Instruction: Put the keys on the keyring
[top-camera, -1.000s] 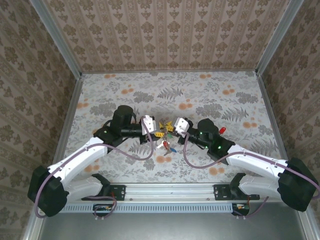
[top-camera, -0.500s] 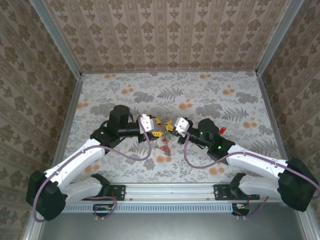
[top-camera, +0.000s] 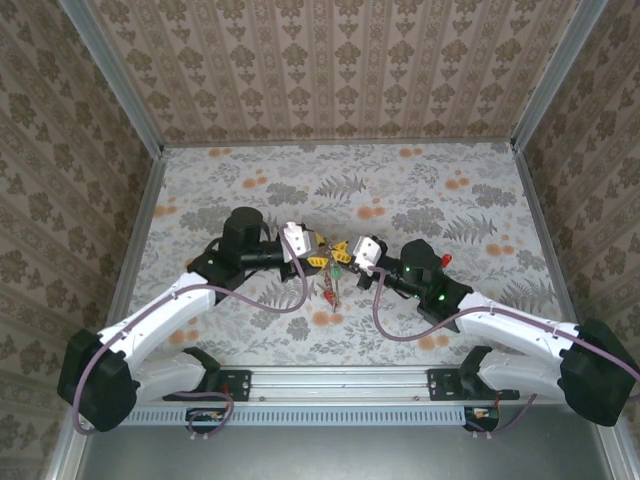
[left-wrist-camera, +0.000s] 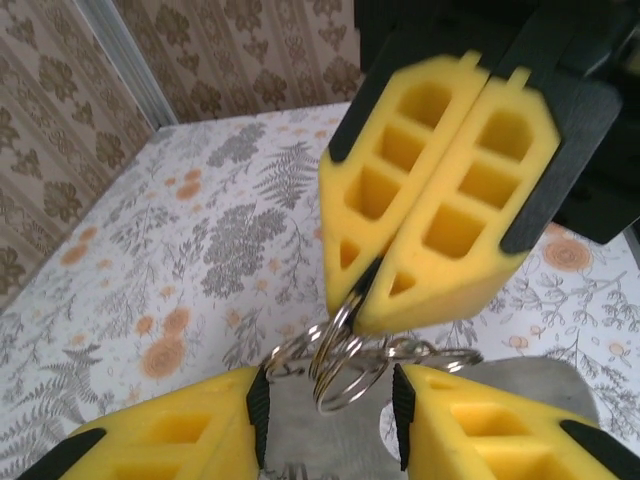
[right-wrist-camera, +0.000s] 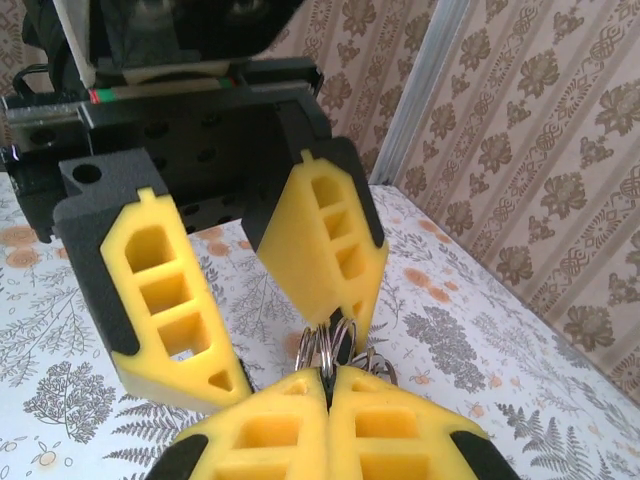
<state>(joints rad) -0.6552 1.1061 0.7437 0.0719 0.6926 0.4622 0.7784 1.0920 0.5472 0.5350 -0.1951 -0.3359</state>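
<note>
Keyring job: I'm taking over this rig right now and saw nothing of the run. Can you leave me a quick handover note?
Right gripper: shut on the keyring, holding it above the table.
Left gripper: open, a finger on either side of the ring, gripping nothing.
Keys: a small bunch hangs below the two grippers; how many are threaded I cannot tell. A small red piece, probably a key, hangs in the bunch.
Left to do: thread any loose key.
</note>
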